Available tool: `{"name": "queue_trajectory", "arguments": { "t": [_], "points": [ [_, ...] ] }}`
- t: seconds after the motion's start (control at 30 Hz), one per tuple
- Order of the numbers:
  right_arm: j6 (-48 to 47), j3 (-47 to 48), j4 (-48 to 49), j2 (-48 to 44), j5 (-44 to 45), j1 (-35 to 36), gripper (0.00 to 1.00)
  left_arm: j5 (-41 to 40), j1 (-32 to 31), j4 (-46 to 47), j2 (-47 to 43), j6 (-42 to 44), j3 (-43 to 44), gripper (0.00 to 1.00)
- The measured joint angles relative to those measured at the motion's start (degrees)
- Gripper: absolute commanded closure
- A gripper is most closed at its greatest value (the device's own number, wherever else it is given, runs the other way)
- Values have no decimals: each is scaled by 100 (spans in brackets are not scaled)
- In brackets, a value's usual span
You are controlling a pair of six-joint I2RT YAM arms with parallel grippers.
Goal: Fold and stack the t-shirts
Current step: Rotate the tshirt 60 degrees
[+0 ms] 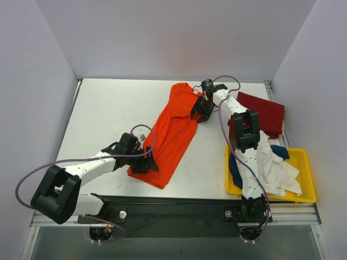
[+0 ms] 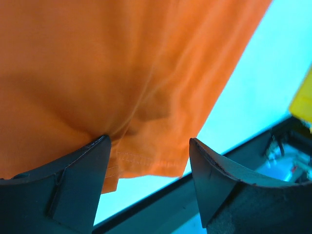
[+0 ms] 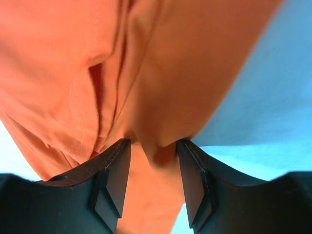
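left gripper (image 2: 148, 141): spread, straddling near hem of orange t-shirt (image 1: 173, 130) | right gripper (image 3: 152, 144): part open around bunched fold at its far end

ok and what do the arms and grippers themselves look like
Both arms match: the left arm and right arm have white links joined by chunky black joint housings. A thin purple cable loops loosely along each one. The left gripper and right gripper each carry two dark, wedge-shaped fingers with flat inner faces. No markings are legible.
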Motion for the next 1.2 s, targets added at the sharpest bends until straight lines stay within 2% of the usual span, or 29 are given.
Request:
{"name": "queue_trajectory", "arguments": {
  "t": [0.17, 0.27, 0.43, 0.6, 0.73, 0.83, 1.03, 1.2],
  "points": [
    [-138, 245, -2, 111, 15, -256, 55, 225, -929, 280, 396, -269, 201, 23],
    [-295, 273, 2, 105, 44, -380, 55, 282, -1088, 229, 503, -293, 345, 23],
    [-531, -33, 28, -254, 94, -505, 55, 46, -903, -315, 227, -107, 835, 22],
    [-619, -1582, 31, -1845, 173, -267, 55, -422, -192, -973, -310, 249, 1176, 21],
    [-448, -2889, 98, -3320, 308, 586, 55, -706, 450, -1449, -566, 540, 1047, 21],
    [-109, -3851, 245, -3998, 317, 1547, 56, -769, 542, -1655, -664, 649, 809, 21],
    [870, -5434, 516, -4218, 205, 3147, 58, -791, 527, -1880, -767, 741, 638, 21],
    [1552, -5748, 758, -4210, 214, 3766, 59, -798, 525, -1880, -866, 761, 601, 22]
  ]
}}
